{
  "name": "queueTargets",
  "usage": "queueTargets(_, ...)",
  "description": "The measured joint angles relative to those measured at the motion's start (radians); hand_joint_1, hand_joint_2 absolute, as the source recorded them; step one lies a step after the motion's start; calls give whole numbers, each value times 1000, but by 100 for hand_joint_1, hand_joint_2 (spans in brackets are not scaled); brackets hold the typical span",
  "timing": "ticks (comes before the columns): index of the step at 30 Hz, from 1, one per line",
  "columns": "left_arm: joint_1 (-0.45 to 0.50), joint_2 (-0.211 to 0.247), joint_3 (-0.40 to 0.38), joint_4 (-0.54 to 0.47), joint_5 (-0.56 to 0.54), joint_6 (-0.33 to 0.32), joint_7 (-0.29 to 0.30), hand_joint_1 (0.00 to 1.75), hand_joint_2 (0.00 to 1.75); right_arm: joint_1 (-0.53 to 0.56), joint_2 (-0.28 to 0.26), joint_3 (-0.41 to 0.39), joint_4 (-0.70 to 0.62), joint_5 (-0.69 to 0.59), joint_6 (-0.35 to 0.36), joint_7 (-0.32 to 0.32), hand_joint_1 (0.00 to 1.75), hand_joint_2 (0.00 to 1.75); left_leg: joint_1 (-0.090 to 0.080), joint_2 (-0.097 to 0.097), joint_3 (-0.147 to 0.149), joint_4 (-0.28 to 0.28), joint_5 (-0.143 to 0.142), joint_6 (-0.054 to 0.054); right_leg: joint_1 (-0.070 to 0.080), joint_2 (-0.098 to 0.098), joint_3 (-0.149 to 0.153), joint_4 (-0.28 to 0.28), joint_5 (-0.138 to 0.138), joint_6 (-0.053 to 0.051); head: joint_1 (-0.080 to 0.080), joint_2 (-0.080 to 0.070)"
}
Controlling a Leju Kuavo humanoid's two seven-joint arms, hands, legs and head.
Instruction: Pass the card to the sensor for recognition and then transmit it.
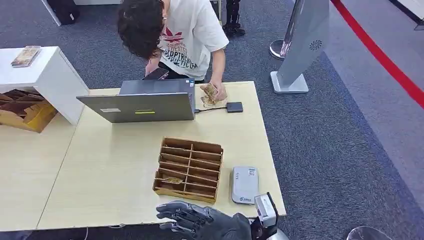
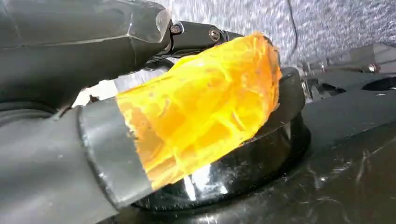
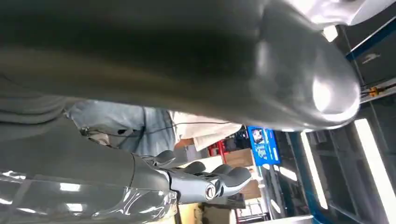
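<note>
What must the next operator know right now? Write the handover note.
Right hand: empty, fingers apart, at the table's near edge just in front of the wooden card holder.
Left hand: seen too close to tell its state.
A card lies in a near-left slot of the holder. The grey sensor lies right of the holder. A person's hand rests on cards by the laptop.
Done: nothing yet.
Left: take the card, present it to the sensor, pass it on.

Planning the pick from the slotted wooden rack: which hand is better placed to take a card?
The right hand, probably. It hovers at the table's near edge just in front of the wooden rack, holding nothing, with the grey sensor close beside. The left hand hangs low beside the robot's body.
</note>
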Motion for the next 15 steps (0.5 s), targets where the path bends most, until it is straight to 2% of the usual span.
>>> queueTargets(7,-2,4,-2,0,-22,7,7,0,0,-14,0,18,37,-31,14,13,2,0,0,0,0,0,0,0,0,0,0,0,0,0,0,0)
queueTargets(8,-2,4,-2,0,-25,9,7,0,0,-18,1,19,40,-36,14,17,54,0,0,0,0,0,0,0,0,0,0,0,0,0,0,0)
queueTargets(9,-2,3,-3,0,-30,14,8,0,0,-22,2,21,43,-42,15,18,148,0,0,0,0,0,0,0,0,0,0,0,0,0,0,0)
queueTargets(15,-3,3,-10,0,-35,19,11,0,0,-35,2,33,53,-69,23,20,148,0,0,0,0,0,0,0,0,0,0,0,0,0,0,0)
